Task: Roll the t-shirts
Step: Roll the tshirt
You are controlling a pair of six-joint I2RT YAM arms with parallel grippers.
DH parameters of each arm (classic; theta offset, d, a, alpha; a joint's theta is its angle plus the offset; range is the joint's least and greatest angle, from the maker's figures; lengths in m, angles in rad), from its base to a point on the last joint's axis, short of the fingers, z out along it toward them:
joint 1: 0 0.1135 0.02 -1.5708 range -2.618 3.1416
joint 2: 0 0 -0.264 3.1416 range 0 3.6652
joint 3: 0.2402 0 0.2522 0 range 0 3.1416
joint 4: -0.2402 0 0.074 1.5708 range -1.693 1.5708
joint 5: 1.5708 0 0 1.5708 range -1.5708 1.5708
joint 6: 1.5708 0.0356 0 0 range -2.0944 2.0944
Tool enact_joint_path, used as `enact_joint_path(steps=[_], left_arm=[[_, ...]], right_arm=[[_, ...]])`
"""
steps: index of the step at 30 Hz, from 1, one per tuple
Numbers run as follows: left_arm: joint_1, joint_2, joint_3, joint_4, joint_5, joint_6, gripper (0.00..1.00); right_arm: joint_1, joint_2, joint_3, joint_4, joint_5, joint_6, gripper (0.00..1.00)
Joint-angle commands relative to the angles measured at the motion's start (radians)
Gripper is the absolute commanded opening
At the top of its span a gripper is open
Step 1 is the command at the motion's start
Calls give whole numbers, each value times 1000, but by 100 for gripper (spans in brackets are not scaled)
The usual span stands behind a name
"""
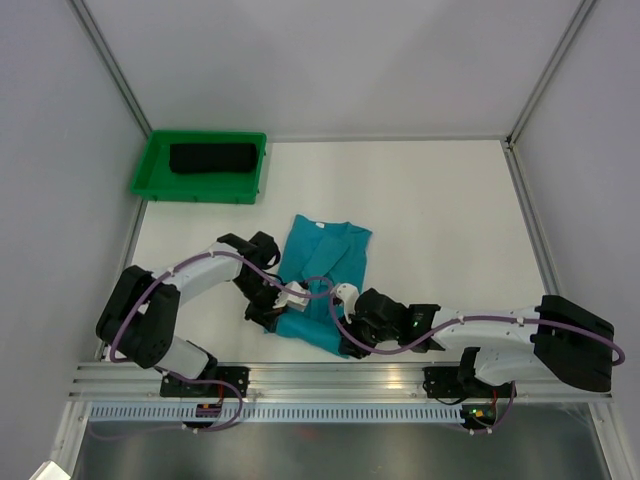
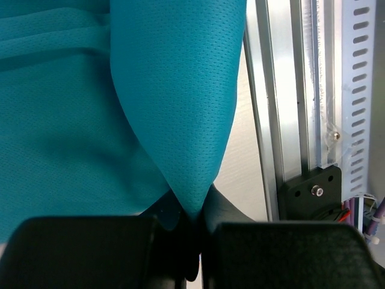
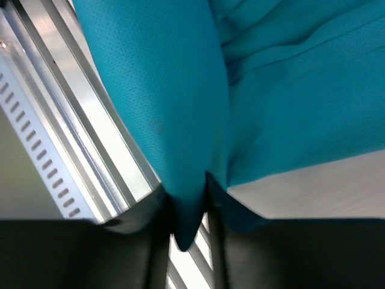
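Note:
A teal-blue t-shirt (image 1: 325,270) lies folded lengthwise on the white table, its white neck label at the far end. My left gripper (image 1: 272,312) is shut on the shirt's near-left hem corner; the left wrist view shows the cloth (image 2: 180,120) pinched between the black fingers (image 2: 90,247). My right gripper (image 1: 352,330) is shut on the near-right hem corner; the right wrist view shows the cloth (image 3: 174,120) pinched and pulled up between its fingers (image 3: 289,253). Both hold the near hem a little above the table.
A green plastic tray (image 1: 152,175) stands at the far left and holds a dark rolled cloth (image 1: 212,158). The aluminium rail (image 1: 340,378) runs along the near edge just on the near side of the grippers. Grey walls enclose the table.

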Motion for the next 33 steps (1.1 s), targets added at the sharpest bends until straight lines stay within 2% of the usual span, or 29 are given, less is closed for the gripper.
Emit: enact_joint_path(steps=[1, 3, 4, 6, 10, 14, 18, 20, 23, 25, 26, 27, 33], left_arm=[[10, 16, 26, -49, 56, 45, 9], [10, 18, 23, -52, 30, 47, 21], [10, 15, 23, -52, 19, 53, 37], [10, 5, 26, -59, -4, 56, 52], [10, -30, 61, -63, 5, -10, 56], [10, -41, 110, -100, 80, -79, 56], [10, -59, 81, -106, 107, -122, 56], [10, -73, 51, -99, 110, -137, 55], [10, -77, 12, -44, 98, -197, 48], [10, -68, 3, -11, 70, -242, 27], [10, -62, 5, 10, 61, -251, 10], [12, -47, 9, 15, 53, -268, 4], [32, 36, 12, -31, 18, -187, 2]], right_arm=[[4, -11, -29, 94, -17, 60, 27], [-3, -34, -41, 132, -71, 81, 18], [-8, -37, -56, 149, -99, 109, 17], [-37, -42, -67, 187, -175, 138, 17], [-81, -11, -79, 214, -269, 173, 16], [-120, 13, -99, 258, -336, 208, 16], [-164, 23, -116, 293, -387, 239, 16], [-173, 33, -113, 292, -396, 241, 15], [-184, 65, -107, 306, -415, 242, 15], [-193, 78, -101, 306, -433, 238, 15], [-199, 88, -99, 304, -441, 238, 16], [-204, 92, -101, 303, -447, 238, 16], [-239, 153, -105, 246, -519, 204, 15]])
